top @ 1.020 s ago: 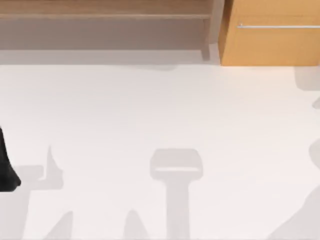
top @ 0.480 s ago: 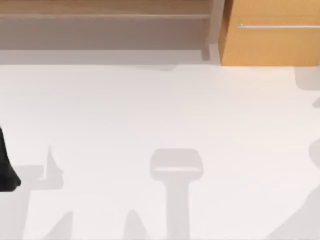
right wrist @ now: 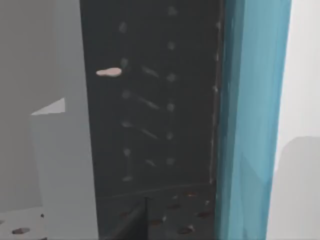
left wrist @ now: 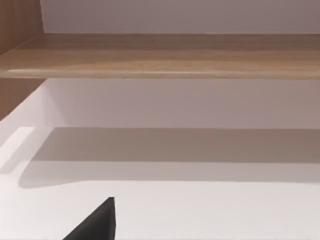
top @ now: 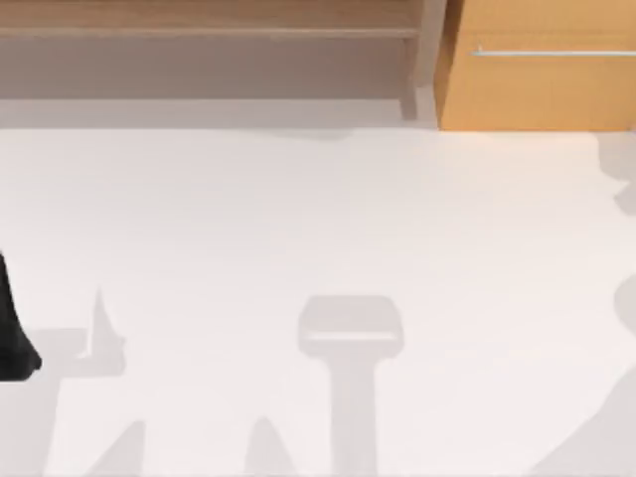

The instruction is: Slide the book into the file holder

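Top view: the white table [top: 298, 219] carries grey shadows; a wooden shelf [top: 209, 20] and an orange-brown cabinet [top: 542, 89] line its far edge, and a black part of my left arm [top: 12, 328] sits at the left edge. Left wrist view: the shelf's wooden board above the table, with a black wedge [left wrist: 97, 222] low in frame. Right wrist view: the thick teal-covered book [right wrist: 252, 120] stands upright against a dark perforated panel [right wrist: 150, 100], apparently the file holder. I cannot tell either gripper's finger state.
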